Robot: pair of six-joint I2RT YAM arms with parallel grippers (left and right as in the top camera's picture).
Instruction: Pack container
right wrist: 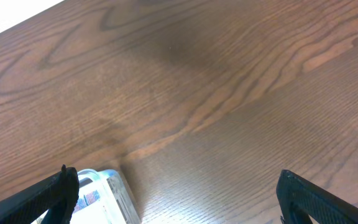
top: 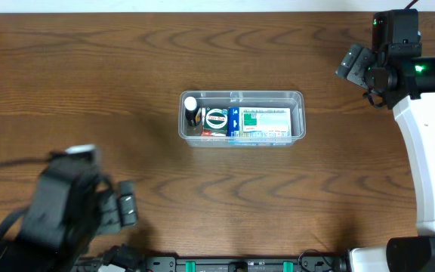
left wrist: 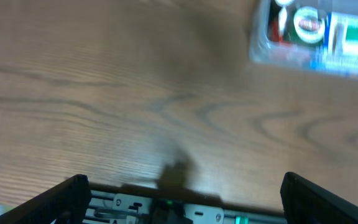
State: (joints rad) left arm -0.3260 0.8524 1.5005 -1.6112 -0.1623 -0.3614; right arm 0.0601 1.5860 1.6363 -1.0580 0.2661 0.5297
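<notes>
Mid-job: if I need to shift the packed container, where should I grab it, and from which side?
Probably the right short wall of the container, from above with the right gripper, the nearer one: one finger inside the rim, one outside. It stands upright, open-topped, with a slim gap beside the box.

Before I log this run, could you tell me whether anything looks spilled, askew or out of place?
Nothing stands out: the container sits upright on the table, its items all inside, with nothing spilled around it.
</notes>
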